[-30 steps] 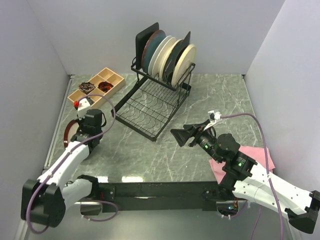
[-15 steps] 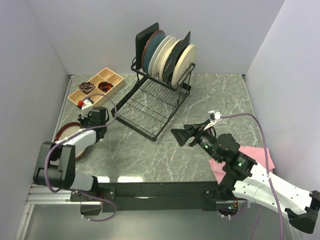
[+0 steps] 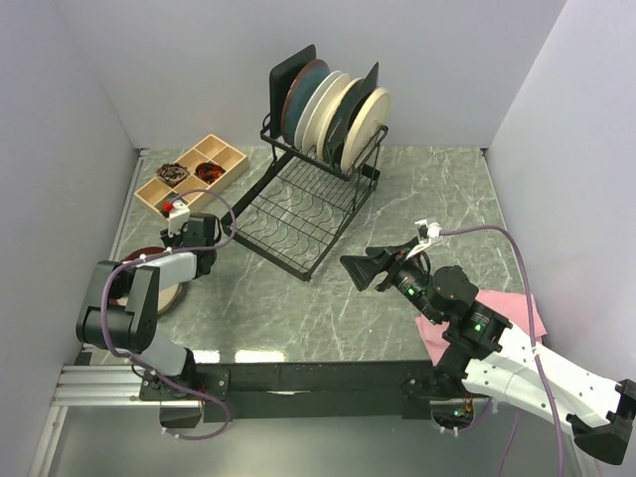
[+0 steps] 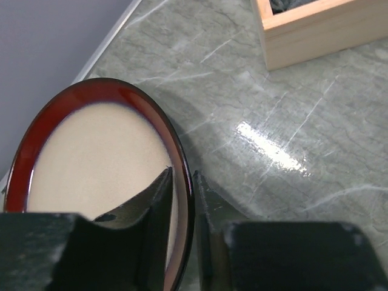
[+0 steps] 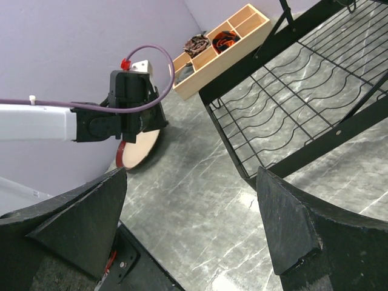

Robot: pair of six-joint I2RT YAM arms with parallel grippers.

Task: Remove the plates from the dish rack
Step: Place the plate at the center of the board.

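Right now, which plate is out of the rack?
The brown-rimmed tan plate, on the table between the left fingers; the other plates stand in the dish rack.

The worktop point(image 4: 291, 121) looks like polished grey-green marble, smooth, with a bright glare patch. The brown-rimmed plate point(image 4: 91, 157) has a glossy red-brown glazed rim and a matt tan centre. The compartment tray point(image 4: 315, 30) is pale bare wood. The dish rack point(image 3: 298, 214) is black coated wire. The left hand point(image 4: 180, 177) looks like matt black plastic.
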